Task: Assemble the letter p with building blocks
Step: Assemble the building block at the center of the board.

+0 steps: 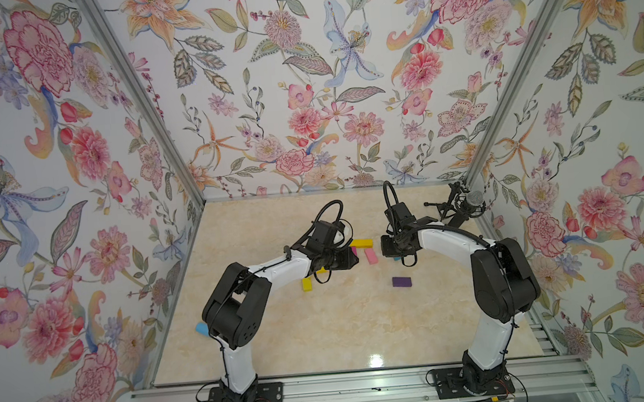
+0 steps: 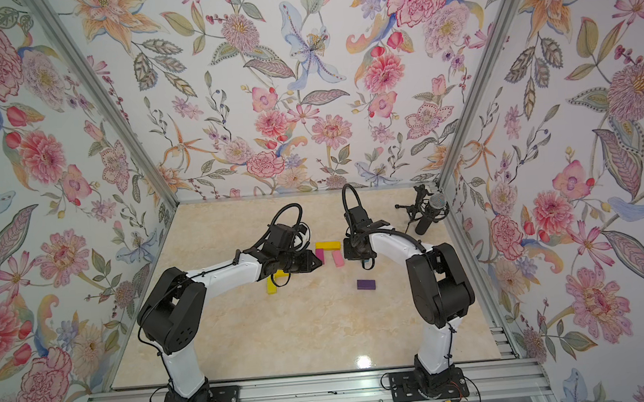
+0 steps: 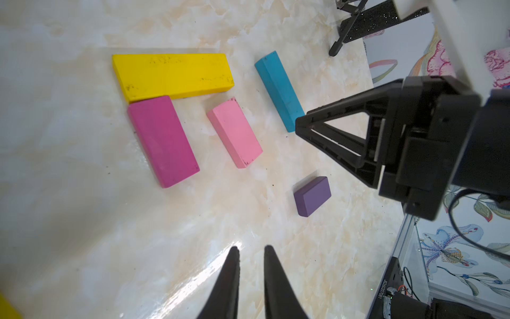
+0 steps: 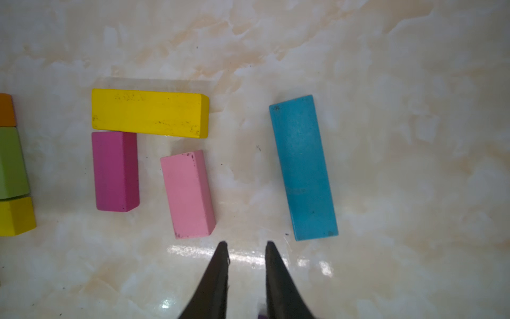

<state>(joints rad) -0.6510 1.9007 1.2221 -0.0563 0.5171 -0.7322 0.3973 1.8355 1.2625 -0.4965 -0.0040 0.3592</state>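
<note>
Building blocks lie flat on the glossy beige marble-pattern tabletop [image 3: 82, 234], ahead of both claws. The long yellow rectangular painted block [image 3: 172, 74] lies farthest ahead of the right claw [image 4: 246, 243]. The magenta rectangular painted block [image 3: 162, 140] touches its long side at one end, at a right angle. The light pink rectangular painted block [image 3: 234, 132] lies beside the magenta one, apart from both and slightly tilted, with its near end just ahead of the right claw's tips. The long teal rectangular painted block [image 3: 278, 88] lies ahead of those tips on the other side, well apart from the pink block. The small purple rectangular painted block [image 3: 312, 195] lies ahead of the left claw [image 3: 251, 248], apart from every other block. An orange block [image 4: 6, 110], a lime green block [image 4: 12, 163] and a second yellow block [image 4: 15, 216] form a touching row past the magenta block.

Left claw: slightly open, nothing between the jaws. Right claw: slightly open, tips apart, grasping nothing.
</note>
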